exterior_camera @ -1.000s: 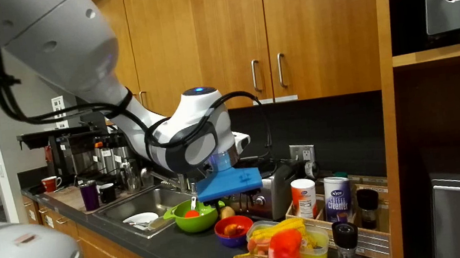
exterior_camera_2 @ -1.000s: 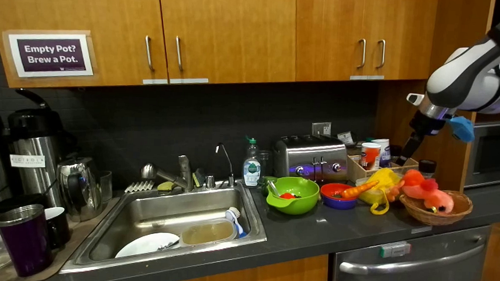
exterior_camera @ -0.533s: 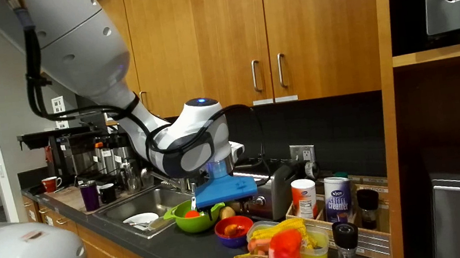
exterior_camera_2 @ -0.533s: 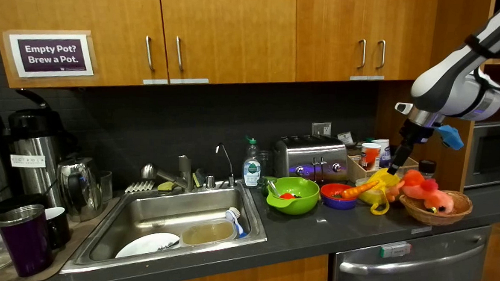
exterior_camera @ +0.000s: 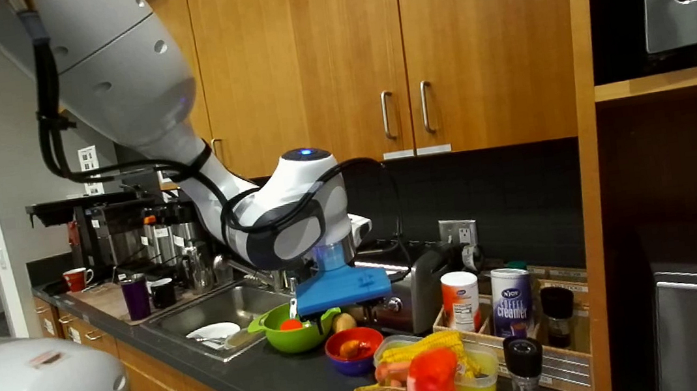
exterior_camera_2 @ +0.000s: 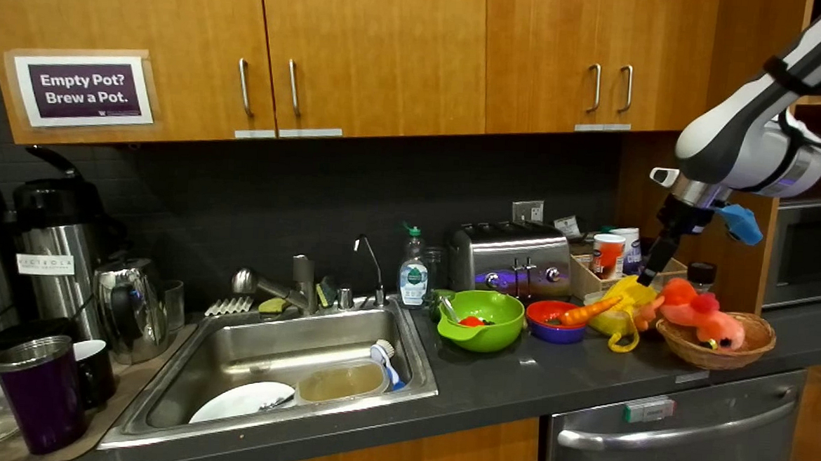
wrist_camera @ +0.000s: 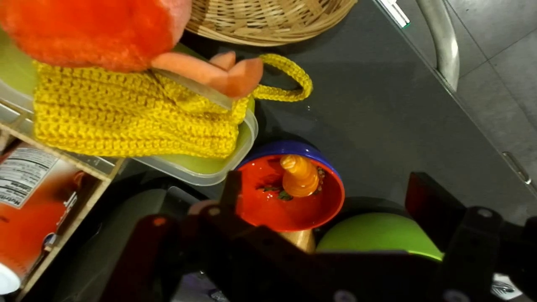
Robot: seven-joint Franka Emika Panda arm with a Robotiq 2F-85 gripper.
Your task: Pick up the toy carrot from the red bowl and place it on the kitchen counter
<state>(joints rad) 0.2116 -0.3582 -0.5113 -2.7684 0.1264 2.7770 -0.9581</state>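
Pincer stands open, fingers spread wide, above the counter. Carrot lies in the red bowl, which nests in a blue bowl. Wrist view: carrot framed between the fingertips but beyond them, closer to the finger at left. In an exterior view it tilts, right end raised toward the yellow knit; whether those two touch, cannot tell. Pincer sits higher there and to its right, apart from it. Green bowl just left of red; basket with pink plush farther right.
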